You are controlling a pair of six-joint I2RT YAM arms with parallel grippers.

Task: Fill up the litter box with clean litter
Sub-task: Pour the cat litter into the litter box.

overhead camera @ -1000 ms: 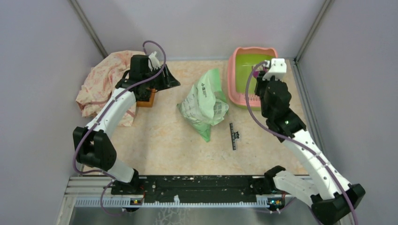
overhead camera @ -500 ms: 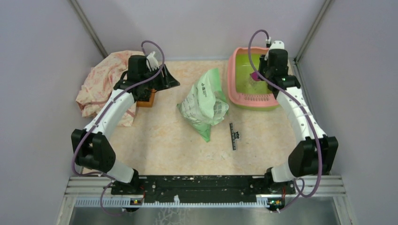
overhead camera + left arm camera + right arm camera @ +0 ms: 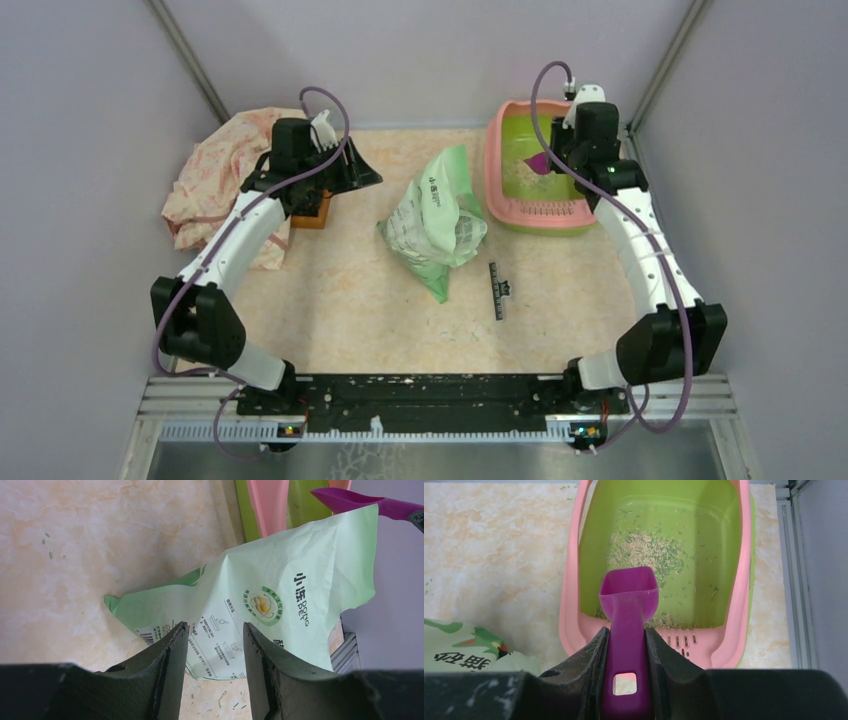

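While the left gripper [image 3: 215, 628] stands half open above the surface [image 3: 75, 540] with nothing between its fingers, the light green bag [image 3: 280, 580] lies apart from it. Farther right, the right gripper [image 3: 626, 631] is clamped on the handle of the purple scoop [image 3: 629, 592], whose empty bowl hangs over the litter box [image 3: 569, 605]. Clean litter [image 3: 644, 552] lies thinly scattered across its green basin.

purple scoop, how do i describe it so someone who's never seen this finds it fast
At the table's far right corner sits the pink-rimmed litter box. Over its near, slotted end the right gripper is shut on the purple scoop, bowl towards the scattered litter. It is the only purple tool; the neighbouring bag is pale green.
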